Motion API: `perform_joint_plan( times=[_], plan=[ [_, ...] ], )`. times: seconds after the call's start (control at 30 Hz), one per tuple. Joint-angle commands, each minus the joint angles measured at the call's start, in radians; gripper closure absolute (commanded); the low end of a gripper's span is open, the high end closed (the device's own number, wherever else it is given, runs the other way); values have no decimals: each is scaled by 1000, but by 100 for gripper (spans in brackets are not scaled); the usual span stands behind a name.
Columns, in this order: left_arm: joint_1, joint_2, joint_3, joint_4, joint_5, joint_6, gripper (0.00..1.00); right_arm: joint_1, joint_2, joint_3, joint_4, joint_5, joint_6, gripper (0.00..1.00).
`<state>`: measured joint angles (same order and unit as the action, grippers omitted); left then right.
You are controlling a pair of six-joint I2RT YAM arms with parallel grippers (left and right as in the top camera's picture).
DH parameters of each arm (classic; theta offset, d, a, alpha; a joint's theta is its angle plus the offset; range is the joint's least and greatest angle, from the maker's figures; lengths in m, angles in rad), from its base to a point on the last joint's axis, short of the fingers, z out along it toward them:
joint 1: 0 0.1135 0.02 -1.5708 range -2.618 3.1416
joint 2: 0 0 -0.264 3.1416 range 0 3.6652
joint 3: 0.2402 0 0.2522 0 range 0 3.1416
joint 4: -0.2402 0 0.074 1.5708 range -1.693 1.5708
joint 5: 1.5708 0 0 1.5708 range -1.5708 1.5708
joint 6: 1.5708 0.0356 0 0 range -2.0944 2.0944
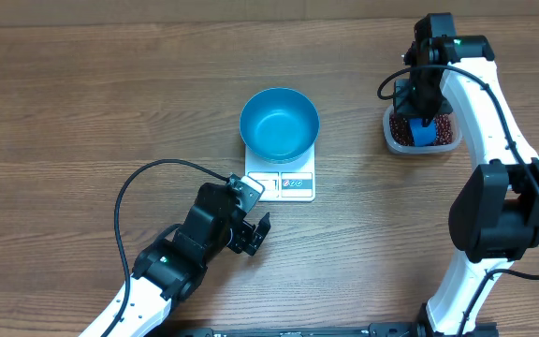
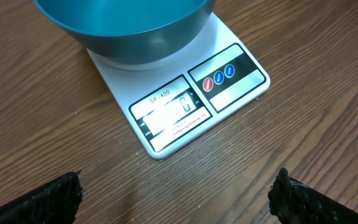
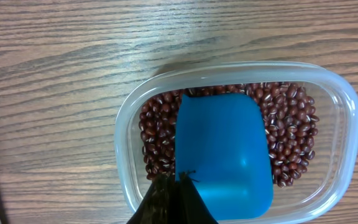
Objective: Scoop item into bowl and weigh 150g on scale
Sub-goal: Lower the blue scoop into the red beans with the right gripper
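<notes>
The blue bowl (image 1: 280,123) stands empty on the white scale (image 1: 288,184); the left wrist view shows the bowl's (image 2: 129,28) underside and the scale's (image 2: 229,93) front strip. My left gripper (image 1: 255,213) hovers open just in front of the scale, its fingers (image 2: 55,199) wide apart over bare wood. At the far right the beans (image 3: 288,137) fill a clear tub (image 3: 347,112). My right gripper (image 3: 179,180) is shut above a blue scoop (image 3: 224,155) that lies in the beans, its inside bare. From overhead the scoop (image 1: 422,133) shows under the right gripper (image 1: 421,117).
The clear tub (image 1: 391,139) sits near the table's right side, close to the right arm's white base links (image 1: 494,206). A black cable (image 1: 134,187) loops from the left arm across the wood left of the scale.
</notes>
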<state>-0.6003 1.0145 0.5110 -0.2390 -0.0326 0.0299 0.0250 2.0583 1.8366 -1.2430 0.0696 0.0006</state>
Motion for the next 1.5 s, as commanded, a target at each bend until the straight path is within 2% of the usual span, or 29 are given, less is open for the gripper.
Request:
perform_joint_plan(
  times=[0.0,0.3,0.63,0.87,1.23,1.47],
  plan=[
    [5,-13,-5,4,15,16,1,-15,21,-5,-22,-130,25,96],
    [5,-13,-5,4,15,16,0,-96,21,-5,-27,-291,24,96],
    [5,-13,-5,4,15,16,0,-139,21,-5,-44,-355,25,96],
    [5,-13,-5,4,15,16,0,-183,21,-5,-47,-493,25,96],
    [5,-13,-5,4,15,16,0,-238,21,-6,-80,-503,103,96],
    [5,-13,-5,4,15,16,0,-262,22,-50,-78,-513,104,96]
  ],
)
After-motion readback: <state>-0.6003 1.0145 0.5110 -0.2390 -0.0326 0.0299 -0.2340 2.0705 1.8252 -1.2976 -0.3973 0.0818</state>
